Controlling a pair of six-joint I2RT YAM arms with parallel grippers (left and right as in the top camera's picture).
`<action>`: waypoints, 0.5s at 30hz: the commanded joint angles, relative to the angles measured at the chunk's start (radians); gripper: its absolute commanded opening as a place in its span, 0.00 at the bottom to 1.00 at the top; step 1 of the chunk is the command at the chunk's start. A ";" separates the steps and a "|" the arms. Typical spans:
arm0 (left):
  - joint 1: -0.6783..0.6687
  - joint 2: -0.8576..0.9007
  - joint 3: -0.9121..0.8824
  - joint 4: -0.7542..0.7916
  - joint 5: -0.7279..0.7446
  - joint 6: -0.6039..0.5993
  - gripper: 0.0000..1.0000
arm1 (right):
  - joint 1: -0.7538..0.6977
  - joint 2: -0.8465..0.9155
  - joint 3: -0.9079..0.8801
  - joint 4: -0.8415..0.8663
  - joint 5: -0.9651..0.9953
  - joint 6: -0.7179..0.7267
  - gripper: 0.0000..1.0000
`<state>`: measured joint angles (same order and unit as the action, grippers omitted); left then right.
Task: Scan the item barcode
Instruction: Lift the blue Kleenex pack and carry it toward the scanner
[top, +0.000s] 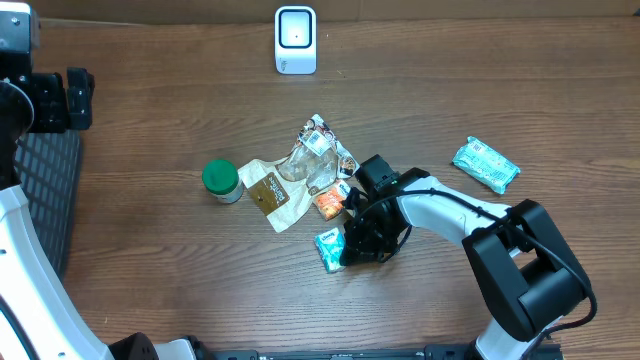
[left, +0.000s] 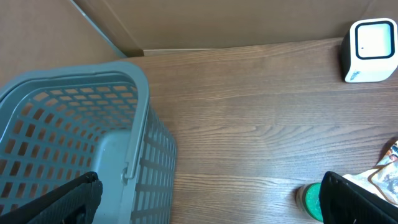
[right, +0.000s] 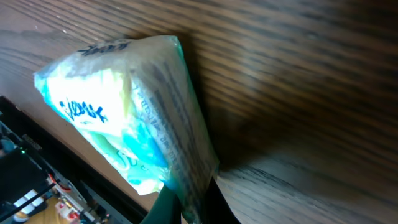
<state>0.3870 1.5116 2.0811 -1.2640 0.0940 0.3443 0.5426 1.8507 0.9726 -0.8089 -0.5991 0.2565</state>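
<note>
Bearing blue lettering, the teal tissue packet (right: 118, 118) rests on the wooden table (right: 298, 74) beside the wrapper pile (top: 300, 170), one edge clamped between the right gripper's (right: 188, 202) closed fingers.

Overhead cam: parked high up, staring straight down on the whole brown wood-grain table (top: 180, 300), far edge up top, near edge at the bottom.

Left wrist: sitting high over at the left side, tilted down, facing right and far across the wood. Pretty close in on the grey slotted plastic basket (left: 74, 124). Shares three things with the overhead: that basket (top: 45, 190), the white boxy scanner (left: 371, 50) at the far edge, and the green-lidded jar (left: 311, 200).

Right wrist: jammed right up against the teal-and-white plastic packet (right: 124, 124), otherwise mostly wood grain. Same packet (top: 329, 250) seen near the middle from above.
</note>
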 joint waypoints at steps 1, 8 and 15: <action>0.005 -0.001 0.003 0.002 0.003 0.015 1.00 | -0.028 0.014 0.016 -0.025 0.008 -0.027 0.04; 0.005 -0.001 0.003 0.002 0.003 0.015 1.00 | -0.116 -0.138 0.077 -0.058 -0.271 -0.148 0.04; 0.005 -0.001 0.003 0.002 0.003 0.015 1.00 | -0.256 -0.301 0.129 0.019 -0.668 -0.143 0.04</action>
<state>0.3870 1.5116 2.0811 -1.2644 0.0937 0.3443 0.3328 1.6028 1.0756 -0.8341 -0.9993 0.1249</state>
